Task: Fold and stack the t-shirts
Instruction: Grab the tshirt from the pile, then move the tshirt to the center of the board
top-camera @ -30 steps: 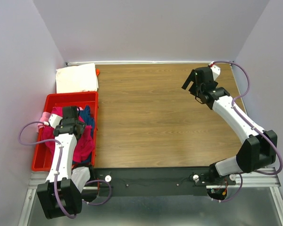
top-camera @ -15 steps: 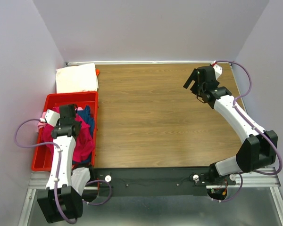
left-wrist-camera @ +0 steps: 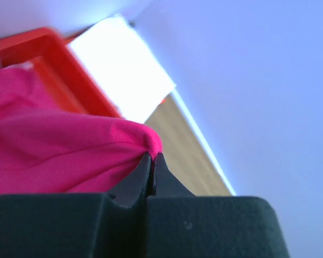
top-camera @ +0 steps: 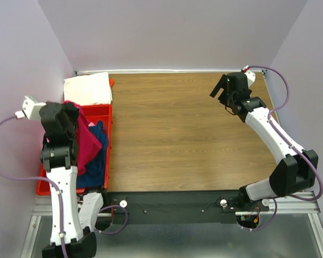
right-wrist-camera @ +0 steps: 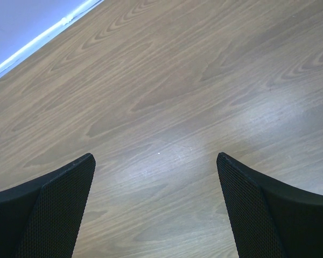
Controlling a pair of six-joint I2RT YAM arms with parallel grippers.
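My left gripper (top-camera: 70, 107) is raised above the red bin (top-camera: 101, 109) and shut on a pinch of the magenta-pink t-shirt (top-camera: 87, 142), which hangs from it down into the bin. In the left wrist view the closed fingertips (left-wrist-camera: 152, 157) bite a bunched fold of that shirt (left-wrist-camera: 59, 156). A navy blue t-shirt (top-camera: 98, 158) lies crumpled in the bin below. A folded white t-shirt (top-camera: 87, 88) rests flat at the table's back left corner. My right gripper (top-camera: 220, 92) hovers open over bare wood at the back right, with nothing between its fingers (right-wrist-camera: 54, 209).
The red bin's rim (left-wrist-camera: 48, 51) stands along the table's left edge, near the left wall. A small orange object (top-camera: 111, 82) pokes out beside the white shirt. The wooden tabletop (top-camera: 177, 134) stretches between the two arms, with walls at the back and both sides.
My left gripper closed on the magenta-pink shirt inside the bin and rose up and to the left, pulling the shirt out. The right arm barely shifted.
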